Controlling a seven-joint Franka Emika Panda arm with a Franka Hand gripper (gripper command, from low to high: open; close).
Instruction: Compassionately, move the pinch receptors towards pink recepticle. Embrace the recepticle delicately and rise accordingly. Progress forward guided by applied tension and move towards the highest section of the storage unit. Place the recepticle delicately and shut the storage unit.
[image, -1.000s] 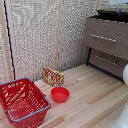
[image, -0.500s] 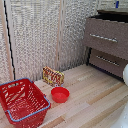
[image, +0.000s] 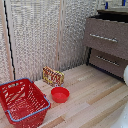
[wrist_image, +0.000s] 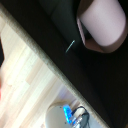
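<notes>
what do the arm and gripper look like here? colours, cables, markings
Barely in frame. The exterior view shows only a smooth, rounded white piece of the arm at its right edge, with no cables or markings visible. Small blue specks above the storage unit might be gripper tips, but they're too small to tell. The wrist view shows no gripper parts.

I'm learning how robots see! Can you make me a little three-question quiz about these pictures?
1. True or false: the red bowl sits inside the red basket.
2. What colour is the cup in the wrist view? A) green B) pink C) yellow
3. Fill in: the cup rests on a dark ____ surface.

Key: 1. False, the bowl is on the floor beside the basket. 2. B. 3. brown.
</notes>
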